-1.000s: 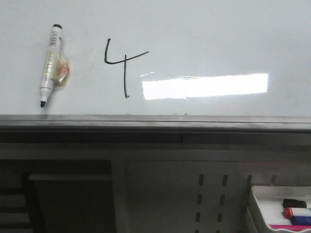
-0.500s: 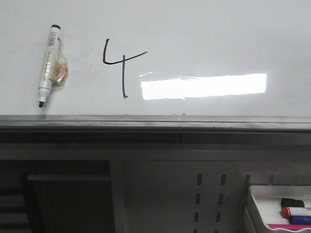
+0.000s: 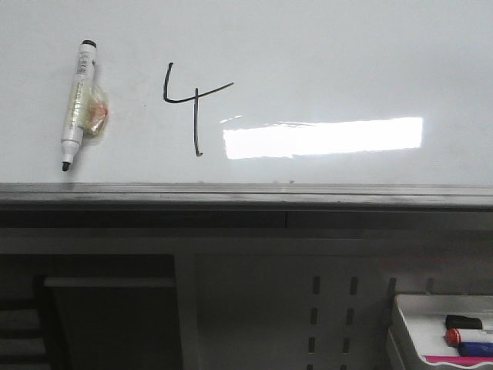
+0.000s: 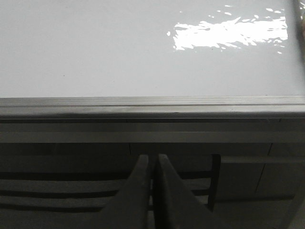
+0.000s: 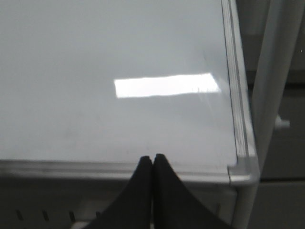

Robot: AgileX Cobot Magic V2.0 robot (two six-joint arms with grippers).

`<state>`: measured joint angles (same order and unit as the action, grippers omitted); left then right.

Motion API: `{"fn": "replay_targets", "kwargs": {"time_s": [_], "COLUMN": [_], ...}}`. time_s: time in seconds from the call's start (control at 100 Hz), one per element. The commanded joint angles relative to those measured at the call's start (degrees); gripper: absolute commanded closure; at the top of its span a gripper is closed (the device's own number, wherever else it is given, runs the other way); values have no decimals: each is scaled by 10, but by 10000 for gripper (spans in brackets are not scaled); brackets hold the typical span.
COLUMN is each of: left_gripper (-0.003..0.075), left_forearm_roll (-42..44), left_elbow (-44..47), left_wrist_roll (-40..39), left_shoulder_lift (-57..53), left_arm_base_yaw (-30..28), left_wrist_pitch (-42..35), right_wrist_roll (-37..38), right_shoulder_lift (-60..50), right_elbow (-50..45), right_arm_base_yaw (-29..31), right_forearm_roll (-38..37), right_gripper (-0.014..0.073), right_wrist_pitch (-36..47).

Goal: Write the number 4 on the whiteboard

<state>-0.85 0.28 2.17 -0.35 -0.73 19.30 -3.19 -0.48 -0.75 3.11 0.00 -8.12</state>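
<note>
On my front feed I see the whiteboard filling the upper part of the view, its grey metal ledge running along the near edge. The number 4 is drawn in thin black line on the board's left-centre area, open at the top, with an L-shaped stroke crossed by a long vertical stroke that ends just above the ledge. To its left a black-tipped marker lies on the board, uncapped, tip toward the ledge and slightly tilted, with a small yellowish-orange lump stuck against its barrel. A bright rectangular glare sits just right of the 4's vertical stroke. At the lower right, below the board, I can make out a small white tray holding capped markers, 1 with a red cap; the others are cut off by the frame edge. Neither arm shows on the front feed. On my left wrist feed the left gripper is clenched, fingers pressed together with nothing between them, sitting below the ledge. On my right wrist feed the right gripper is likewise closed tight and empty, its tips over the board's near edge close to the rounded corner.
</note>
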Motion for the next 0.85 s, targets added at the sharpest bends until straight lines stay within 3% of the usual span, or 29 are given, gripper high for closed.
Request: {"fn": "replay_targets", "kwargs": {"time_s": [0.0, 0.06, 0.19, 0.84], "left_gripper": [741, 741, 741, 741], "left_forearm_roll": [0, 0, 0, 0], "left_elbow": [19, 19, 19, 19], "left_wrist_roll": [0, 0, 0, 0], "left_shoulder_lift": [-14, -14, -14, -14], "left_arm_base_yaw": [0, 0, 0, 0], "left_wrist_pitch": [-31, -31, -31, -31], "right_wrist_roll": [2, 2, 2, 2], "right_shoulder_lift": [-9, -9, -9, -9], "right_elbow": [-15, -11, -12, -12], "right_arm_base_yaw": [9, 9, 9, 9], "right_forearm_roll": [-4, -5, -5, -5], "right_gripper": [646, 646, 646, 646], "right_wrist_pitch": [30, -38, -103, -103]}}
